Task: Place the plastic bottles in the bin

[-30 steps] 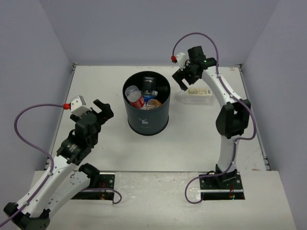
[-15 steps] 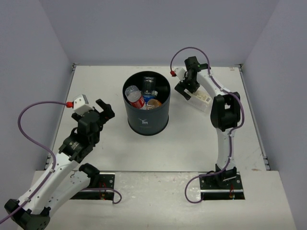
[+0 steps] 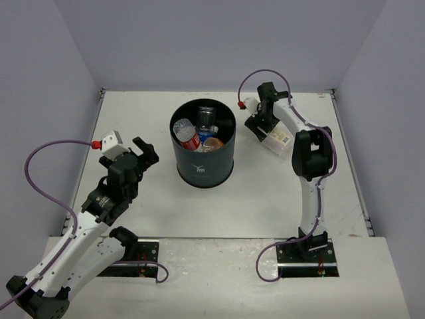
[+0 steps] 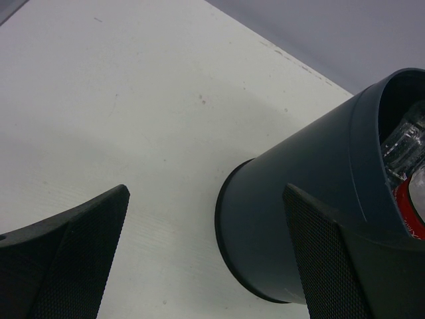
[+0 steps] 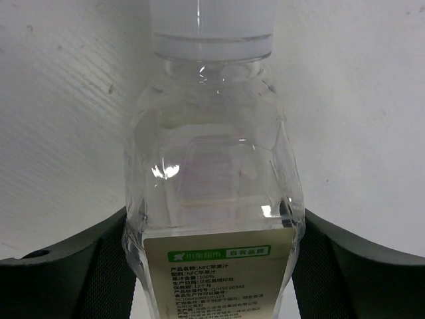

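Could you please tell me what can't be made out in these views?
- Bin, top view: upper bottles hide any beneath, so no full count.
- Bin, left wrist view: the right edge cuts off most of its inside.
- Clear bottle, right wrist view: cap top and lower label cropped by frame edges.
- Right claw, top view: its wrist hides the fingertips.

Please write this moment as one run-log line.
left gripper: open, empty, beside bin | right gripper: jaws shut on clear bottle, right of bin | bin: several bottles inside
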You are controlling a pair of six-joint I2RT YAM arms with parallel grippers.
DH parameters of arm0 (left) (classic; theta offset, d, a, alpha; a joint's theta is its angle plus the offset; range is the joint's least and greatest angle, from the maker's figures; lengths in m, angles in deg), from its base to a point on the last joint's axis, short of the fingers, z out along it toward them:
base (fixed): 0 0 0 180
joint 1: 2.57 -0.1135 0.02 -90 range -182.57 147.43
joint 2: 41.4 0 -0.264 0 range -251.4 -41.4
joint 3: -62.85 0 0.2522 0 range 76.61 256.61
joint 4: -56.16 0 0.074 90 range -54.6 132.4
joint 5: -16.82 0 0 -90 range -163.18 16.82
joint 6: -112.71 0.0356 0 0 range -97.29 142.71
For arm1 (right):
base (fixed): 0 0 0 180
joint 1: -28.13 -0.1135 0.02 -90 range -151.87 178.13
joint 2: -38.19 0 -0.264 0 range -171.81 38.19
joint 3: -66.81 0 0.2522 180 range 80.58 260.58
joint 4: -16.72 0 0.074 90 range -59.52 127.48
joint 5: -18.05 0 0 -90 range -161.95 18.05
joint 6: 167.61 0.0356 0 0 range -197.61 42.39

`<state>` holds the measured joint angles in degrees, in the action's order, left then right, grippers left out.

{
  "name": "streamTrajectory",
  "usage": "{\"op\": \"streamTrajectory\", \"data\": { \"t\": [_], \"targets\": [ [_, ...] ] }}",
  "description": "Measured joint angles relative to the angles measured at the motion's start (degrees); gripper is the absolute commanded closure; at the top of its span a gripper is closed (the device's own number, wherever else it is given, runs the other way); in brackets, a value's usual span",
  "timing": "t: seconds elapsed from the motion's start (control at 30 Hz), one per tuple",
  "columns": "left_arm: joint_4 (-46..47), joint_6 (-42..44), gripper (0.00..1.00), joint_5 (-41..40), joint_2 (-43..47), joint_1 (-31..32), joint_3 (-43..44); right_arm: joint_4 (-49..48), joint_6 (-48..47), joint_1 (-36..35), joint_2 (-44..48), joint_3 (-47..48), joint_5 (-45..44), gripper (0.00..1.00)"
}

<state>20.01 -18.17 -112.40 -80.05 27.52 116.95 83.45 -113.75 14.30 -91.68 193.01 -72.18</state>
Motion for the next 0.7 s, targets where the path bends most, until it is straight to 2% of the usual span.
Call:
{"op": "streamTrajectory", "data": {
  "t": [0.17,0.37,0.47,0.57,0.7],
  "targets": [
    [0.0,0.0,0.0,0.2,0.6,0.0,0.1,-3.2,3.7,0.0,9.2,-2.9,1.2,0.76],
    [0.0,-0.1,0.0,1.3,2.0,0.0,0.1,-12.8,15.5,0.0,30.7,-5.1,4.8,0.8],
    [0.0,-0.3,0.0,1.9,2.8,0.0,0.1,-21.4,24.9,0.1,43.6,-8.2,13.1,0.78],
    [0.0,-0.5,0.0,2.7,3.4,0.0,0.1,-34.1,33.9,-1.2,54.3,-14.4,23.4,0.77],
    [-0.1,-0.6,0.0,3.3,4.0,0.0,0.1,-45.9,42.4,-8.0,60.0,-17.5,31.7,0.76]
  ]
}}
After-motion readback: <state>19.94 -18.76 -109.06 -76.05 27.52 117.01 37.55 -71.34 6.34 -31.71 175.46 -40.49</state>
